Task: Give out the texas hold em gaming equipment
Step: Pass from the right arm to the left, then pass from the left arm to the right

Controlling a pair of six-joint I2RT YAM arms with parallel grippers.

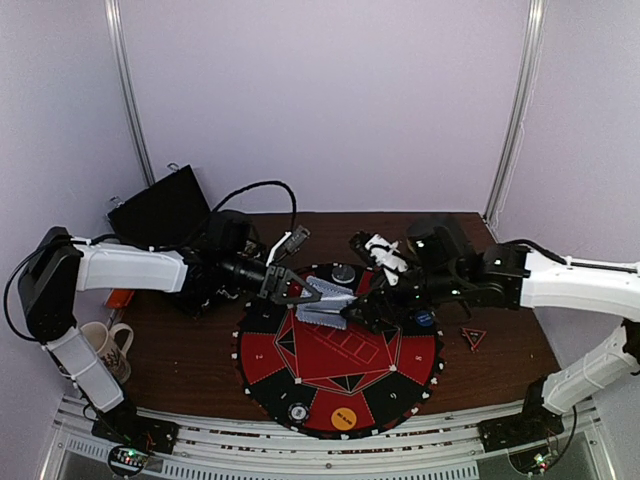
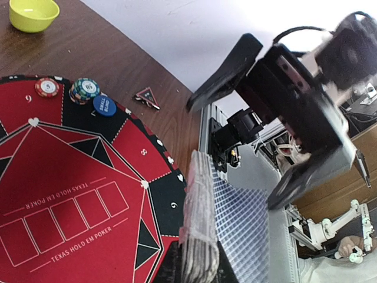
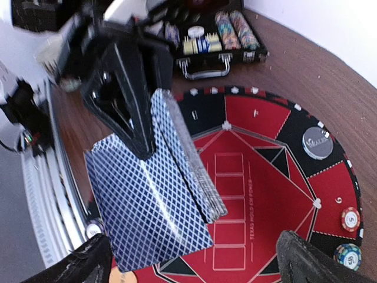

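A deck of playing cards with blue lattice backs (image 3: 154, 203) hangs above the round red-and-black mat (image 1: 335, 375), pinched edge-on in my left gripper (image 2: 200, 259), which is shut on it. One card sits slid partly off the stack. My right gripper (image 3: 194, 265) stands open just short of the deck, a finger (image 3: 76, 265) on either side below the cards, touching nothing. In the top view the two grippers, left (image 1: 312, 294) and right (image 1: 358, 312), meet over the mat's far half. Chip stacks (image 2: 84, 90) and a blue button (image 2: 104, 105) rest on the mat's rim.
An open black chip case (image 3: 206, 41) sits at the table's back left. A lime-green bowl (image 2: 33, 13), a small triangular piece (image 1: 473, 338), a mug (image 1: 105, 345), an orange disc (image 1: 343, 417) and a dealer disc (image 3: 318, 143) are also around the mat.
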